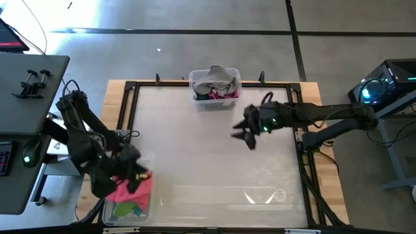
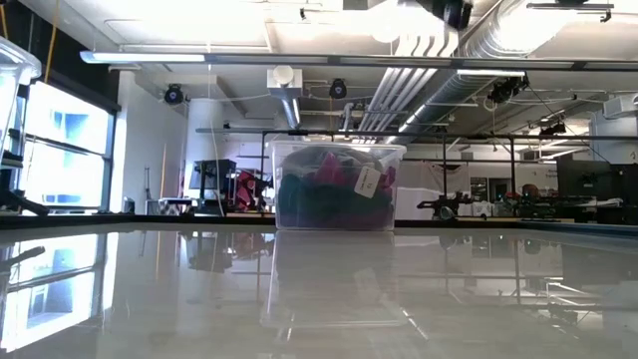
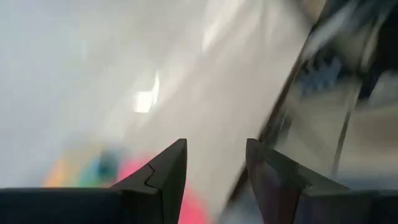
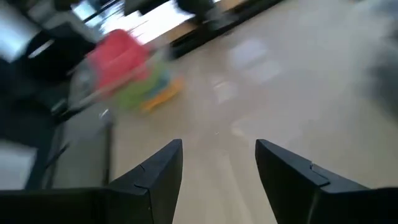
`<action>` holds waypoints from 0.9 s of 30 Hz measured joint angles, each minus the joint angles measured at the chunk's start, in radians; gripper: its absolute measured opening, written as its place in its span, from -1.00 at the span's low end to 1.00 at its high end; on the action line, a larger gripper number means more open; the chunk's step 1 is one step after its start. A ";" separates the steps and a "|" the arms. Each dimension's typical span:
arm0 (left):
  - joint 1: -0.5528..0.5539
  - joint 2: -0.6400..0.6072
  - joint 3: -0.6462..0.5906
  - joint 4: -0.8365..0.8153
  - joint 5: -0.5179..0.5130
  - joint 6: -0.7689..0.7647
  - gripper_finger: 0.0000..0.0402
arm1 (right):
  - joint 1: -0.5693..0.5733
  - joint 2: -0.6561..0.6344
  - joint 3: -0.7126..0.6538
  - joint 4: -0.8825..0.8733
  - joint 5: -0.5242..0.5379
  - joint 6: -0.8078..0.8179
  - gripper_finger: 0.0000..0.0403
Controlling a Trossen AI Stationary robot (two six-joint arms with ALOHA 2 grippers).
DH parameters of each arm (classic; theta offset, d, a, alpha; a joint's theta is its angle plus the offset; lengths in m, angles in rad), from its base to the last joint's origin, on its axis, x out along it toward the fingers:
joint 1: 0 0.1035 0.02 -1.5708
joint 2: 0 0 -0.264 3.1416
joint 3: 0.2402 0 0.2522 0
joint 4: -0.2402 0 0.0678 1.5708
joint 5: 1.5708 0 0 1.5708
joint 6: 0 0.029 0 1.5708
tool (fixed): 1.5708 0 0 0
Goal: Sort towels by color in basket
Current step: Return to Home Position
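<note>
A clear bin [image 1: 215, 89] stands at the table's far edge. A grey towel [image 1: 214, 79] lies on top of its pile, with magenta [image 1: 224, 95] and dark green cloth under it. The low view shows this bin [image 2: 334, 186] with dark green and magenta towels. A second clear basket [image 1: 110, 209] sits at the near left corner and holds a pink towel [image 1: 133, 187], a lime towel [image 1: 125, 209] and some cyan. My left gripper [image 1: 140, 174] [image 3: 214, 146] hovers open over that basket, empty. My right gripper [image 1: 247, 136] [image 4: 217, 146] is open and empty above the table's middle.
A black frame [image 1: 133, 88] runs round the pale table top. Bare table surface [image 1: 208, 162] spreads between the two containers. A desk with a clamp [image 1: 29, 81] stands at the left, and a lit computer [image 1: 383, 88] at the right.
</note>
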 joint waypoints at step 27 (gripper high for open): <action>0.777 -0.047 -0.352 1.488 0.414 1.110 -0.96 | 0.322 -0.917 -0.795 0.648 0.117 -0.016 -0.75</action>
